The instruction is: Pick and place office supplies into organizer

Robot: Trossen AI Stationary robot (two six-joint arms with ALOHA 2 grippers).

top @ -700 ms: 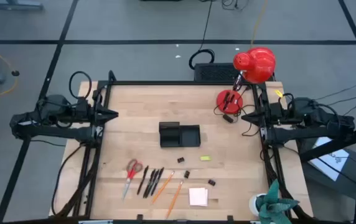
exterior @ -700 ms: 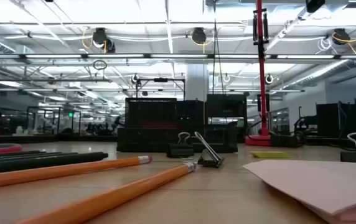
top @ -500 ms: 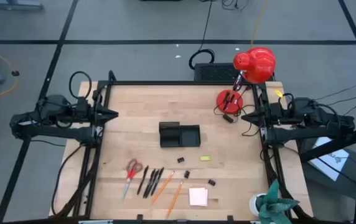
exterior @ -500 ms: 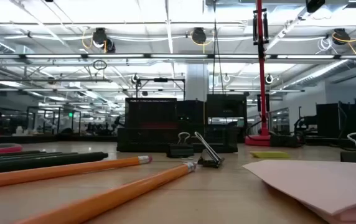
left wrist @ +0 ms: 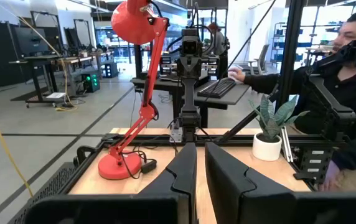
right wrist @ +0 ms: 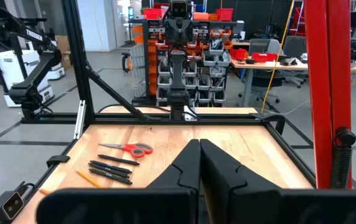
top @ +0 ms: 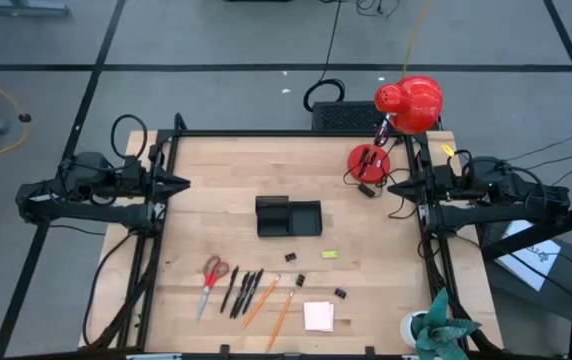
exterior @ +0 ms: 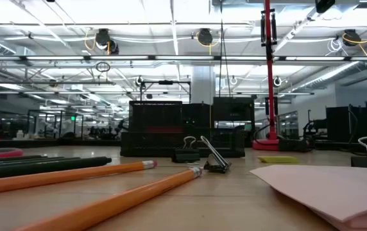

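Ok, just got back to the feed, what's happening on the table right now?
Nothing is being handled. The left gripper and the right gripper both wait at the table's side edges, holding nothing, the right jaws shut and the left nearly so. The organizer sits mid-table. The scissors, pens, pencils, sticky-note pad, clips and the yellow piece all lie loose on the wood in front of the organizer.

The organizer [top: 288,216] stood at the middle of the table [top: 216,170]. Nearer than it lay, left to right, the scissors [top: 210,281], pens [top: 243,291], pencils [top: 271,305] and sticky-note pad [top: 318,316]. The lamp [top: 369,160] stood at the far right; my grippers waited at the left and right edges.
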